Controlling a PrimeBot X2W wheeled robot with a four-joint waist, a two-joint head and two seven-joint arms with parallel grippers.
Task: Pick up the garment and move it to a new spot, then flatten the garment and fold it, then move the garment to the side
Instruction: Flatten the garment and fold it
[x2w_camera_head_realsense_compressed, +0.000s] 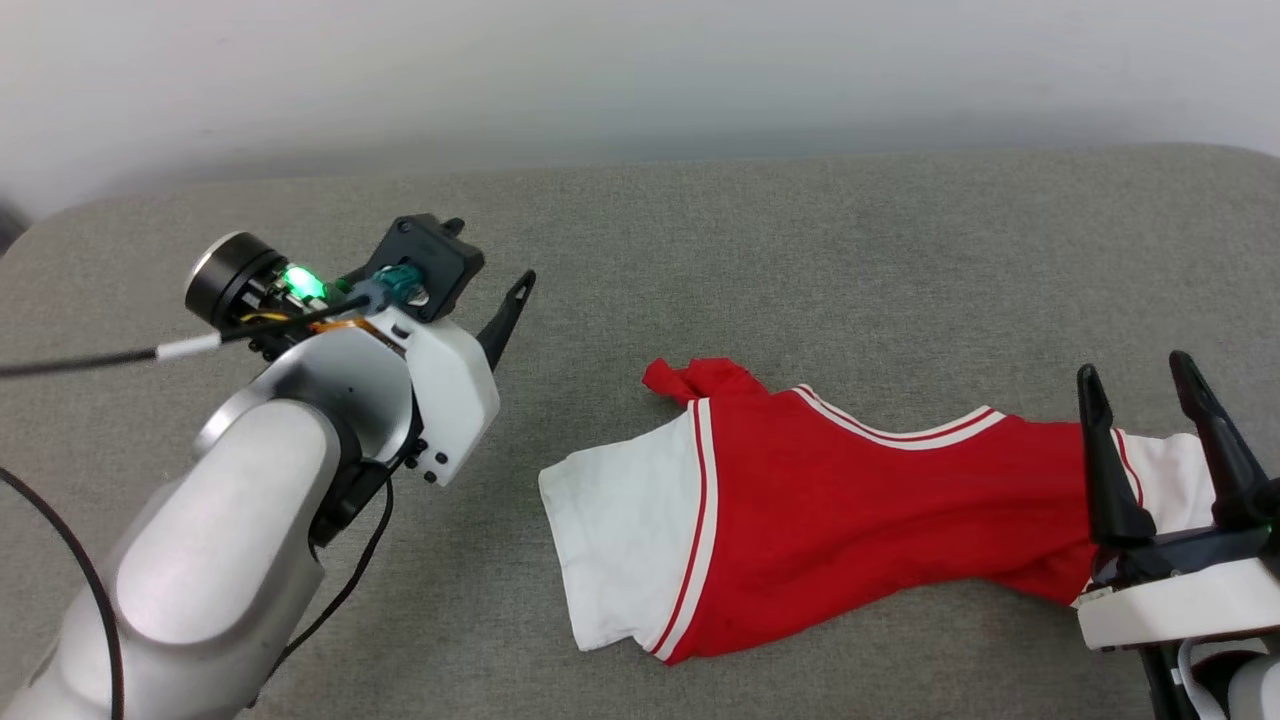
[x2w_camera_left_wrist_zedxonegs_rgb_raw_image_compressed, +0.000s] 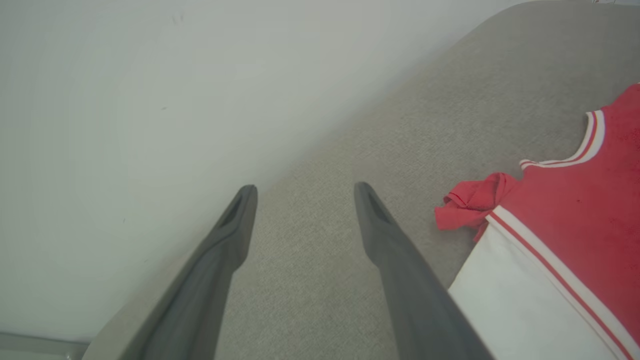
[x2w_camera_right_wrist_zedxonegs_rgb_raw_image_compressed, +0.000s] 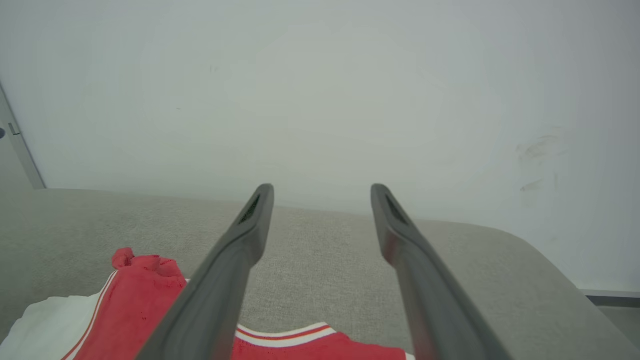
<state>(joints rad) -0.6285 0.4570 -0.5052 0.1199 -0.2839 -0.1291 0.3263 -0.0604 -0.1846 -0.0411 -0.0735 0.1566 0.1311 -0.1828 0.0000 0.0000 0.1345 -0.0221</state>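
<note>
Broadly, a grey fabric-covered table (x2w_camera_head_realsense_compressed: 800, 230) with rounded far corners carries everything, and a pale wall (x2w_camera_head_realsense_compressed: 640, 70) rises behind its far edge.

On it the garment (x2w_camera_head_realsense_compressed: 850, 500) lies flat but skewed. It stretches from the middle of the table toward the right edge and sits nearer the front edge than the far one. Its red body is in the centre. One white sleeve (x2w_camera_head_realsense_compressed: 620, 530) spreads out at the end nearest the middle of the table, set off by red-and-white stripes. The striped neckline (x2w_camera_head_realsense_compressed: 900, 425) curves along the far side.

The left arm's pale forearm (x2w_camera_head_realsense_compressed: 250, 500) comes up from the near left corner, with a black cable (x2w_camera_head_realsense_compressed: 80, 360) trailing off it. The left gripper (x2w_camera_left_wrist_zedxonegs_rgb_raw_image_compressed: 305, 188) hangs above bare table, just left of the garment and apart from it. Its two dark fingers are spread wide with nothing between them.

The right gripper (x2w_camera_head_realsense_compressed: 1134, 367) stands at the garment's right end, over the other white sleeve. Its fingers are also spread and hold nothing. They do not touch the cloth.

A small bunched knot of red cloth (x2w_camera_head_realsense_compressed: 700, 378) sticks up at the garment's far left corner. A green light (x2w_camera_head_realsense_compressed: 300, 280) glows on the left wrist.
</note>
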